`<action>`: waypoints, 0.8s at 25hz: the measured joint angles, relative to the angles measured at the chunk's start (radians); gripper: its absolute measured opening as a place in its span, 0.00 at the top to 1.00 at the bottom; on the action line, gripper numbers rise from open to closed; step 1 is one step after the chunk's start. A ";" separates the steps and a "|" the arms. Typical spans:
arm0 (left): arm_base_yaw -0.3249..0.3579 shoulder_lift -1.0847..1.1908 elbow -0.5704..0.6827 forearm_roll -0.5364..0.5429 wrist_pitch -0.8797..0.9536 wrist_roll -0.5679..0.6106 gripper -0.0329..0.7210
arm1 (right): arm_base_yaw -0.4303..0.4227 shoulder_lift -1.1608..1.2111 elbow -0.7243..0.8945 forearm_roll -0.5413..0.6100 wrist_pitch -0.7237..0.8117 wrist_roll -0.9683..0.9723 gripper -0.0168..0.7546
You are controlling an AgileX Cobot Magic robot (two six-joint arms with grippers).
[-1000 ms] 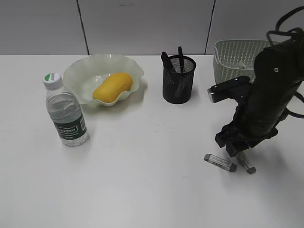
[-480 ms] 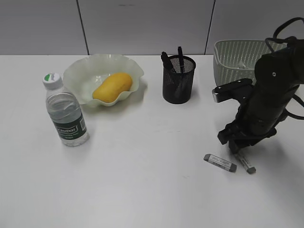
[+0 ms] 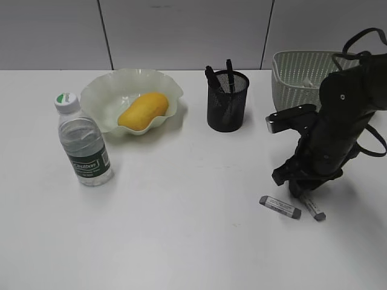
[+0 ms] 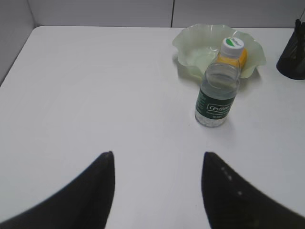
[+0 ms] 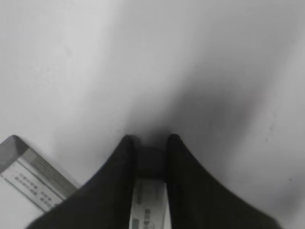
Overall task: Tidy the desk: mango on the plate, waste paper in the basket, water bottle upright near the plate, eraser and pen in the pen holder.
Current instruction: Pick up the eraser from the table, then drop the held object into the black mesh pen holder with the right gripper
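Right arm bends down steeply at the right of the scene, its gripper (image 3: 297,188) low with fingers (image 5: 123,162) drawn narrow around a flat piece, while the left gripper (image 4: 157,164) hangs spread wide, holding nothing.

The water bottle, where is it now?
In the exterior view the water bottle stands upright at the desk's left side, just front-left of the plate holding the mango.

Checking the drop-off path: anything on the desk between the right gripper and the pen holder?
Nothing. In the exterior view the stretch of desk from the right gripper up to the pen holder is bare white tabletop; both erasers lie on the near side.
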 joint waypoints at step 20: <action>0.000 0.000 0.000 0.000 0.000 0.000 0.38 | 0.000 -0.023 -0.027 0.002 -1.373 0.003 0.78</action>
